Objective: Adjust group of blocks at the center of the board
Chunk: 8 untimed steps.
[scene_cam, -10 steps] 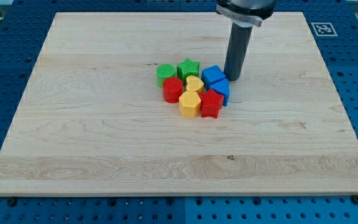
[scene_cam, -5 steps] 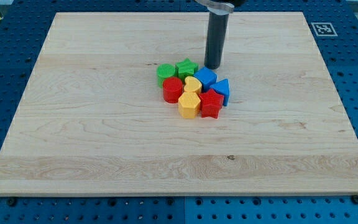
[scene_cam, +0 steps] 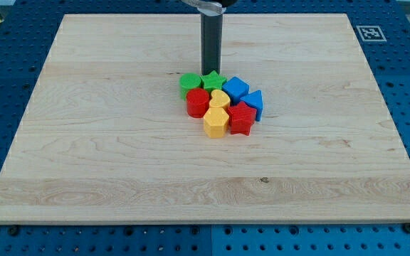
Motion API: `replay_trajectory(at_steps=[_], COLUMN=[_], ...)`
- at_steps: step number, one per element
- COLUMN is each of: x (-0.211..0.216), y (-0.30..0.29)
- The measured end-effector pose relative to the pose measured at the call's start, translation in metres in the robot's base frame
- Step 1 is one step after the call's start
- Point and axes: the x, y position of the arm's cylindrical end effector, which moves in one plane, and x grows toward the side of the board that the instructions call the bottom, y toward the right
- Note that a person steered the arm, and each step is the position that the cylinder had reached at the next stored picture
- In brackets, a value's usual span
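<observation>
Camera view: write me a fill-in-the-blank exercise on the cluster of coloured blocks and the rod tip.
1. My tip stands just above the green ____-shaped block, towards the view's top.
2. The yellow heart-shaped block sits directly above the ____ hexagonal block.
3. The red star-shaped block lies just below two ____ blocks.
4. The green round block sits above the ____ round block.

Missing words: star; yellow; blue; red

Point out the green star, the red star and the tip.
green star (scene_cam: 214,79), camera view, on its top face.
red star (scene_cam: 243,119), camera view, on its top face.
my tip (scene_cam: 211,71), camera view, the rod's very end, just above the green star.
</observation>
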Motion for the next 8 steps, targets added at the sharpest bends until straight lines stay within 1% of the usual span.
replay_trajectory(at_steps=[1, 2, 3, 4, 6, 8], x=[0.003, -0.011, -0.012, -0.010, 0.027, 0.035], y=[0.000, -0.009, -0.037, -0.050, -0.050, -0.050])
